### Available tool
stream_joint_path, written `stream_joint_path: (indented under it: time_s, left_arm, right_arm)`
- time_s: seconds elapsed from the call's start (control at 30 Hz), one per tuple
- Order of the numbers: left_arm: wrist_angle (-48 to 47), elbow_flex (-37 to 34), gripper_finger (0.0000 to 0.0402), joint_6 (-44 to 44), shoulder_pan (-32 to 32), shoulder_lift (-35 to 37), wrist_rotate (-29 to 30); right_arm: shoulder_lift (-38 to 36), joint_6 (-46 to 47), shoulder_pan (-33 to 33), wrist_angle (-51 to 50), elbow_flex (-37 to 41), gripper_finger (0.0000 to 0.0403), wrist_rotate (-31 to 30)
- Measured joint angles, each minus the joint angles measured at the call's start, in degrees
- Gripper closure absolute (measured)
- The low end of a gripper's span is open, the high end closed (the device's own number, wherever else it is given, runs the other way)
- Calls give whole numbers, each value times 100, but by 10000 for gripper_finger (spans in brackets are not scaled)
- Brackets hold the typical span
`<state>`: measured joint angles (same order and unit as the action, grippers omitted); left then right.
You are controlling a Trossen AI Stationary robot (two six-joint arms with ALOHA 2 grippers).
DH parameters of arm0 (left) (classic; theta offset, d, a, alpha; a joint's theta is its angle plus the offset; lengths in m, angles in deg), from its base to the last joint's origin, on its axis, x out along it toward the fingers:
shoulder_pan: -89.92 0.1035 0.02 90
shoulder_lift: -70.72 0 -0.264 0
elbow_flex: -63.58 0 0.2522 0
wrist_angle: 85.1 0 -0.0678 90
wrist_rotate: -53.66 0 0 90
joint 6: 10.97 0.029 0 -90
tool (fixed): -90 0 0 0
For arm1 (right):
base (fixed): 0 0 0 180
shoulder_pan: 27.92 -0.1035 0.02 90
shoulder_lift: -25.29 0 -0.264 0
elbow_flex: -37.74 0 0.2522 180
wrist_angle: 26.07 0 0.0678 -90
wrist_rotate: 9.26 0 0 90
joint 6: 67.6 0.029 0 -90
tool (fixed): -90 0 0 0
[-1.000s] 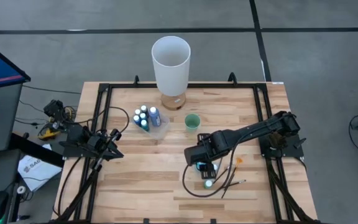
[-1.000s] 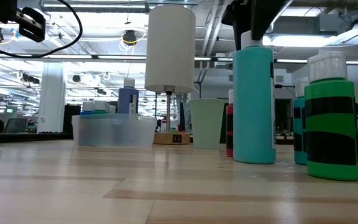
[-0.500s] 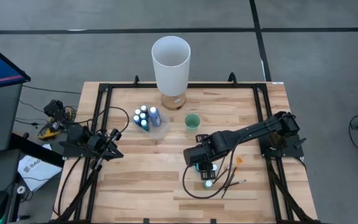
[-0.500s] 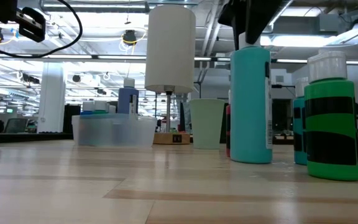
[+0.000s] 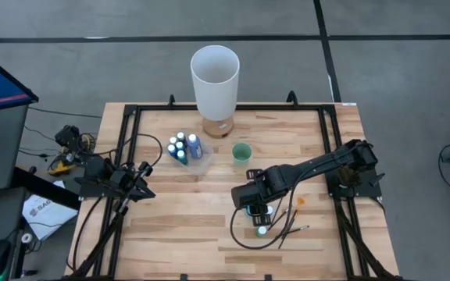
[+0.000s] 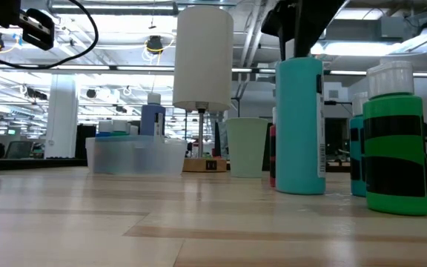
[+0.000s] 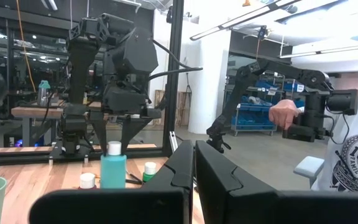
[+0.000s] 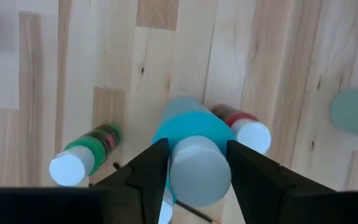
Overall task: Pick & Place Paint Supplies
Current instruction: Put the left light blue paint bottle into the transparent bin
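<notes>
The tall teal plastic paint bottle with a white cap stands upright at the lower centre of the right wrist picture, right of centre on the pale wooden table. The right gripper has its two fingers apart, one on each side of the cap. I would close squarely on the cap and lift straight up, because the green-and-black bottle and the red bottle crowd it; the left gripper, fingers together, waits at the table's left edge.
</notes>
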<state>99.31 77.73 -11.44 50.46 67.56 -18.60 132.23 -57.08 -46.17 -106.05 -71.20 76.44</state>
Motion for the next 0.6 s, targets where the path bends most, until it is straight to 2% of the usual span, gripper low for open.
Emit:
stream_joint_path:
  time_s: [0.13,0.27,0.47,0.6]
  left_arm:
    - [2,0,400,0,0,0,0]
    - [4,0,400,0,-1,0,0]
    - [15,1,400,1,0,0,0]
    - [22,0,400,0,-1,0,0]
  right_arm:
    - [0,3,-1,35,4,254,-1]
    - [-26,-6,10,38,11,289,-3]
    - [-15,-146,14,-8,-52,291,-1]
    - [24,-375,17,-49,-363,291,-27]
